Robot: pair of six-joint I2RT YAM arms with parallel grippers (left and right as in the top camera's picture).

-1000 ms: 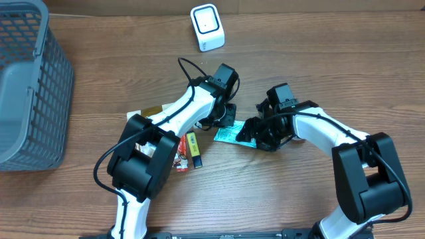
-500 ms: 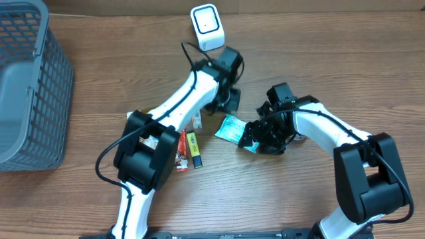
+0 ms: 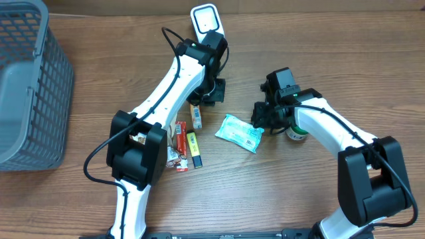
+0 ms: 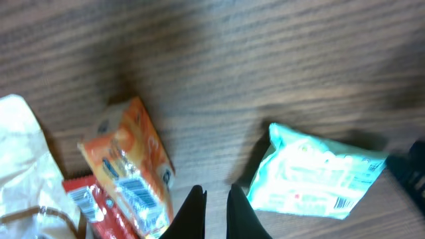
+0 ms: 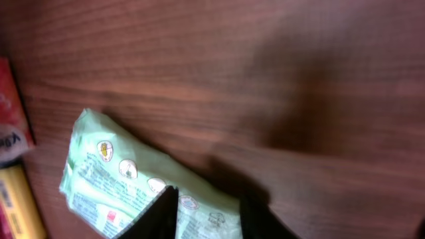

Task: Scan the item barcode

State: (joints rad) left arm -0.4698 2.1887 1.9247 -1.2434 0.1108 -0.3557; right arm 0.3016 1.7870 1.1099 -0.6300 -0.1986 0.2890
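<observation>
The item, a pale teal packet [image 3: 239, 133], lies flat on the wood table with a barcode showing near its right end. It also shows in the left wrist view [image 4: 317, 176] and the right wrist view [image 5: 126, 182]. My right gripper [image 3: 263, 117] hovers over the packet's right end, its dark fingers [image 5: 163, 214] apart and gripping nothing. My left gripper [image 3: 213, 87] is shut and empty, just below the white scanner [image 3: 207, 26] at the back edge; its fingertips [image 4: 196, 211] point at bare wood between an orange packet [image 4: 129, 169] and the teal one.
A grey mesh basket [image 3: 50, 79] fills the left side. Small packets lie by the left arm: an orange one [image 3: 196, 117], a yellow one [image 3: 193, 147] and a red one [image 3: 180, 151]. A green-and-white can [image 3: 297, 133] stands beside the right forearm.
My right gripper has moved further out and is closing near the teal packet; the packet now lies flat. My left arm has swung back toward the scanner.
</observation>
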